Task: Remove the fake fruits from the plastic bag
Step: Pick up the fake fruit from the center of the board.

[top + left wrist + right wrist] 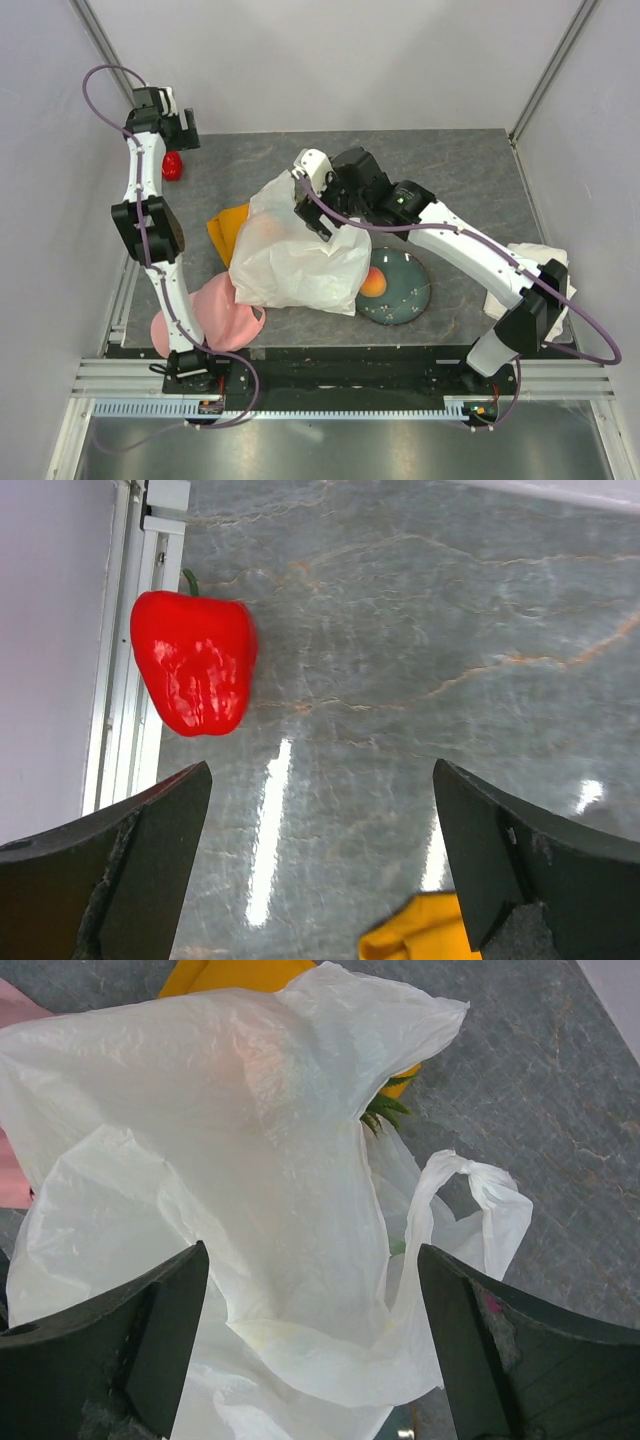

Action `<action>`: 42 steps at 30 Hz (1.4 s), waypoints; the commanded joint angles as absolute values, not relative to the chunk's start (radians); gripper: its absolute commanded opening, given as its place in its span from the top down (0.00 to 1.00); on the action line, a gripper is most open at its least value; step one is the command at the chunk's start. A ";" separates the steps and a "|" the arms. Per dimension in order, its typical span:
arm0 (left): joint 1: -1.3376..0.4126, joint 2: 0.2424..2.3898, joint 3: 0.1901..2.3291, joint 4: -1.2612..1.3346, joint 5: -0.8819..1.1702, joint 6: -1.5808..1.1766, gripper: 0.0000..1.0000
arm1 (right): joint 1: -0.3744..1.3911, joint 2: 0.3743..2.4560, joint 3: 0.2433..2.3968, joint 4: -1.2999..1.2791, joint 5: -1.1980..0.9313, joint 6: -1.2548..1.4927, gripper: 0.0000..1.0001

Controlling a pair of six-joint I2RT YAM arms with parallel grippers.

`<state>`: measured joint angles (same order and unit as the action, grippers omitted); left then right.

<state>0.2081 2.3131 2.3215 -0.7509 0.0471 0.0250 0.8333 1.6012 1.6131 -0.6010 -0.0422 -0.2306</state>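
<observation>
On the grey tabletop (460, 180) the plastic bag (290, 255) lies crumpled at centre, an orange shape (263, 232) showing through its film. The right pincer (312, 1260) hangs over the bag's top, spread wide, film between its fingers but nothing clamped. A pink cloth (225, 315) sits at the bag's 7 o'clock. A dark round plate (405, 290) at 4 o'clock carries an orange-red fruit (373, 283). The red pepper (195, 665) lies at 10 o'clock by the tabletop's edge, beneath the left pincer (320, 780), spread wide and empty. A green crown (380, 1112) peeks from the bag's mouth

Grey marbled table (460, 170), pale walls (330, 60), glossy reflections.
</observation>
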 commanded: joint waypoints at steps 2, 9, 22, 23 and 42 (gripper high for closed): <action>0.241 2.408 2.445 -0.732 0.021 0.097 0.01 | 0.779 1.548 1.625 -0.597 -0.126 -0.137 0.05; 0.278 2.528 2.525 -0.709 0.003 0.104 0.03 | 0.709 1.548 1.608 -0.591 -0.230 -0.068 0.05; 0.273 2.631 2.554 -0.684 -0.046 0.126 0.07 | 0.632 1.614 1.629 -0.588 -0.290 -0.028 0.05; 0.272 2.637 2.557 -0.683 -0.049 0.129 0.09 | 0.629 1.615 1.632 -0.589 -0.291 -0.028 0.05; 0.223 2.173 2.241 -0.736 0.227 0.055 0.98 | 0.557 1.623 1.669 -0.609 -0.118 -0.075 0.06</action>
<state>0.2646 2.5065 2.3795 -0.7319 0.0544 0.1123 0.6071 1.6321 1.6096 -0.6167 -0.2054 -0.0643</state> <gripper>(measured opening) 0.402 0.939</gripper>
